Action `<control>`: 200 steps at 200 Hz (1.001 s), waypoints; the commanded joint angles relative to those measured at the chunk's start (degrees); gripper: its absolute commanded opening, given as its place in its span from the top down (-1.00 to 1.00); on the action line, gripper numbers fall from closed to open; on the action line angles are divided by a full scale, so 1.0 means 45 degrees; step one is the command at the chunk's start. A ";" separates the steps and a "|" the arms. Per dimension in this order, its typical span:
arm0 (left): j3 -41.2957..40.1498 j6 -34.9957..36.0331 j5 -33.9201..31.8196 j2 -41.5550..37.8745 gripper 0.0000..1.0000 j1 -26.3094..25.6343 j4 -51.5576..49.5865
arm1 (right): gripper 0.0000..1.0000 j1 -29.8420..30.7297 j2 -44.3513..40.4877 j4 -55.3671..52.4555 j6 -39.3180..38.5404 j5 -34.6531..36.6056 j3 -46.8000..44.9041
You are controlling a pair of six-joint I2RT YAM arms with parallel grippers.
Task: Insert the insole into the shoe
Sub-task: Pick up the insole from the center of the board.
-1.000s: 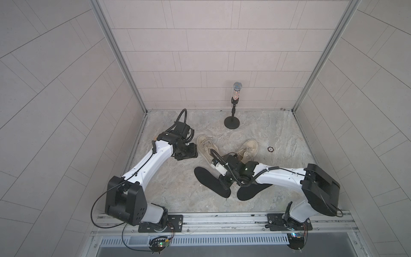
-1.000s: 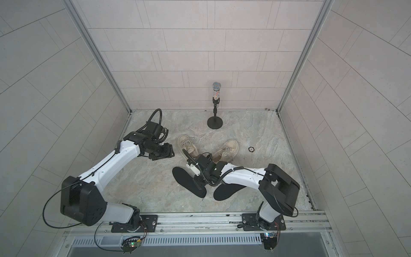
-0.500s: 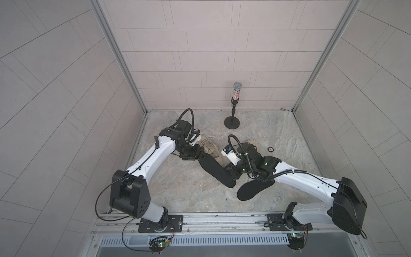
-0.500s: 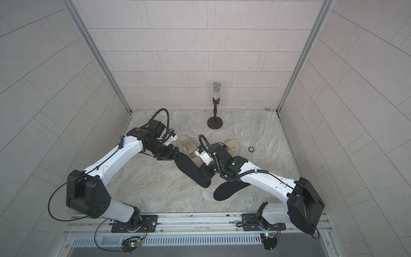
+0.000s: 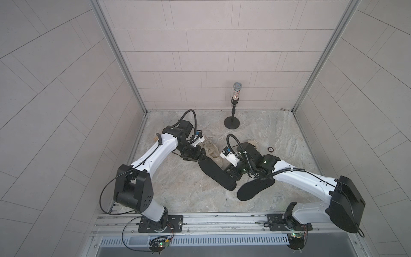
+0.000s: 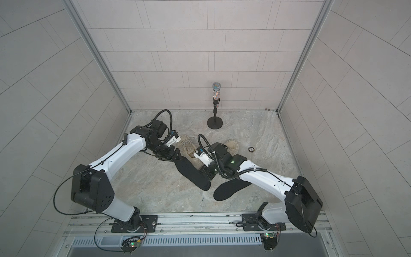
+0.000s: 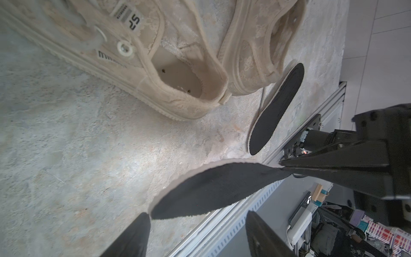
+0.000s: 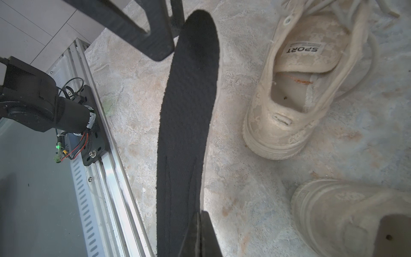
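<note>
Right wrist view: the right gripper [image 8: 200, 222] is pinched tight on one end of the insole [image 8: 189, 100], so the black strip hangs clear of the counter [image 8: 244, 178] and reaches toward the left gripper [image 7: 198, 213]. That one stands with jaws wide apart, the insole's free tip between them and just beside one finger, nothing clamped. I judge it waits there to take or steady that end for steering into the shoe [image 7: 173, 104], whose mouth lies open and empty nearby. The other shoe [image 5: 252, 143] sits heel close to heel with it. A spare insole [image 5: 255, 188] lies flat nearer the front. Mottled grey stone forms the counter, closed in by pale tiled walls [image 5: 66, 89], with a mic [image 5: 236, 93] on a stand at the back, a small ring [image 5: 270, 149], and a rail [image 5: 200, 220] along the front.
</note>
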 commanded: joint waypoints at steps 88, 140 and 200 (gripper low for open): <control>-0.0018 0.1784 0.2467 0.0361 -0.47 0.0106 -0.0188 | 1.00 -0.0210 0.0050 -0.0081 -0.0390 -0.0915 0.0553; -0.0487 0.1748 0.2662 0.0004 -0.32 0.0111 -0.0148 | 1.00 -0.0482 0.0187 0.0073 -0.0443 -0.1032 0.0735; -0.0483 0.1592 0.3254 -0.0189 0.52 0.0098 0.0186 | 1.00 -0.0503 0.0309 0.0349 -0.0544 -0.1334 0.0757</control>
